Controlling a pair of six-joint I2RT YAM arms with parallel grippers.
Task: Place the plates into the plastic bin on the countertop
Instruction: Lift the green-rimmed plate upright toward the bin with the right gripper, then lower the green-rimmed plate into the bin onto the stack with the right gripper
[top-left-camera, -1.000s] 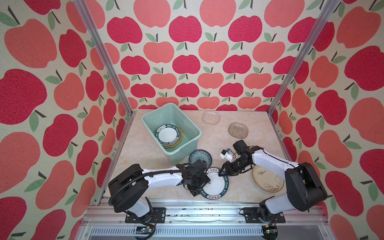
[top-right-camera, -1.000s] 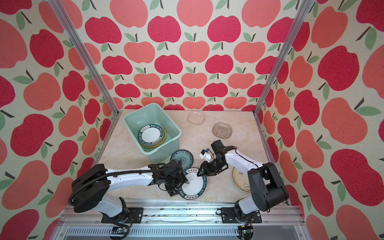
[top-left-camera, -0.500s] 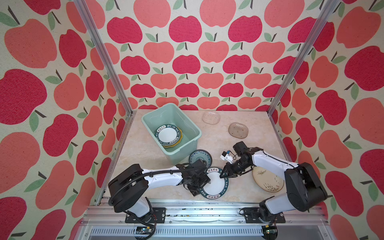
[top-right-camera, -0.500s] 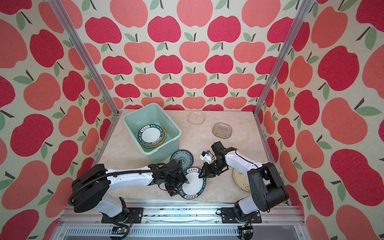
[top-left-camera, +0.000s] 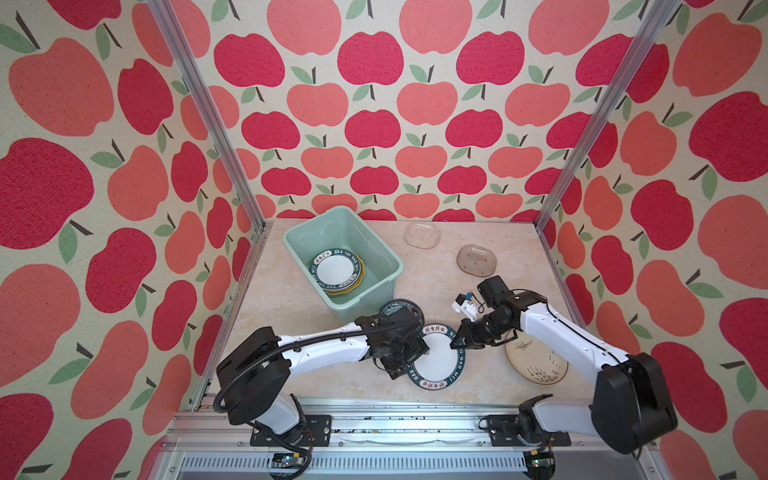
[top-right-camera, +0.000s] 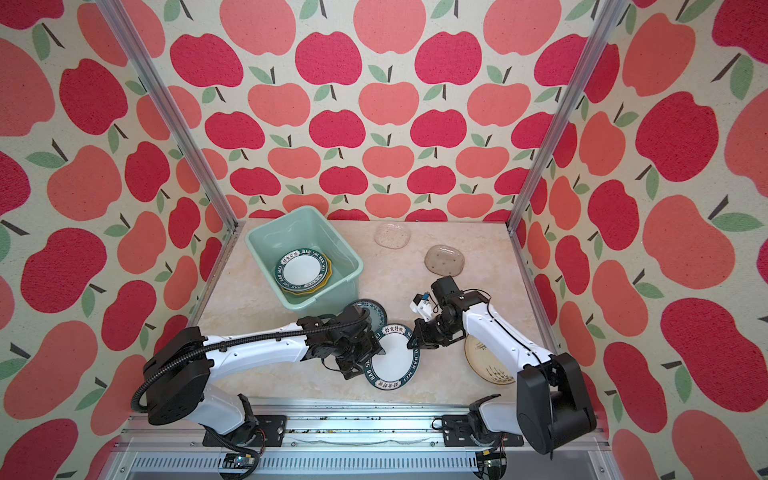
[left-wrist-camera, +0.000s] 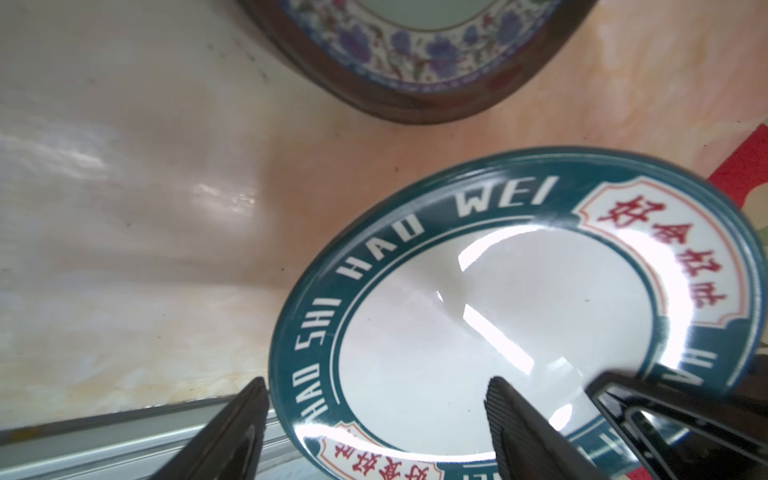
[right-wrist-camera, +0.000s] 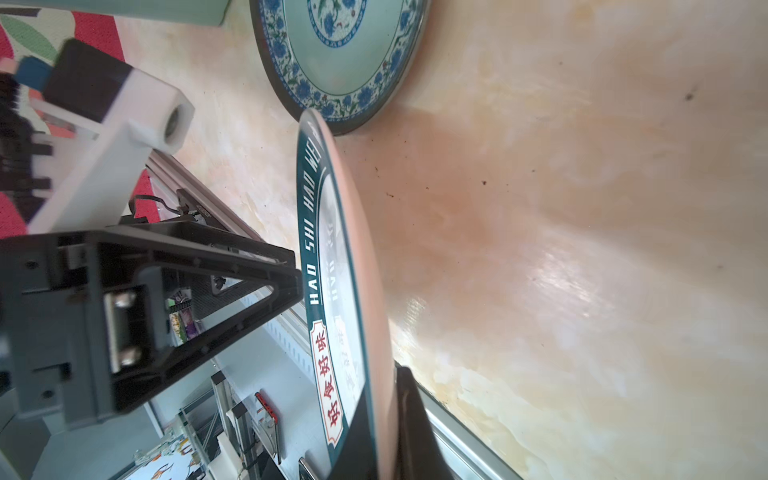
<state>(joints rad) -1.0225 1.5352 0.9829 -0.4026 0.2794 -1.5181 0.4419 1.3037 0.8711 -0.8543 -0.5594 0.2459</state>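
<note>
Right claw (top-left-camera: 458, 343) grips the lettered plate (top-left-camera: 437, 360) by its rim; left claw (left-wrist-camera: 376, 390) gapes astride it

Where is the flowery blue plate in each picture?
Top view: flowery plate by the bin's near corner, partly under the left arm.
Top view: same place.
Left wrist: only its rim, beyond the lettered plate.
Right wrist: most of it, beyond the lettered plate.
Shared landmark: the lettered plate, in all four.

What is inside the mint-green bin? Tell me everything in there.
In the plastic bin a white lettered plate lies on a yellow scalloped plate, only its edge showing. Anything beneath them is covered.
</note>
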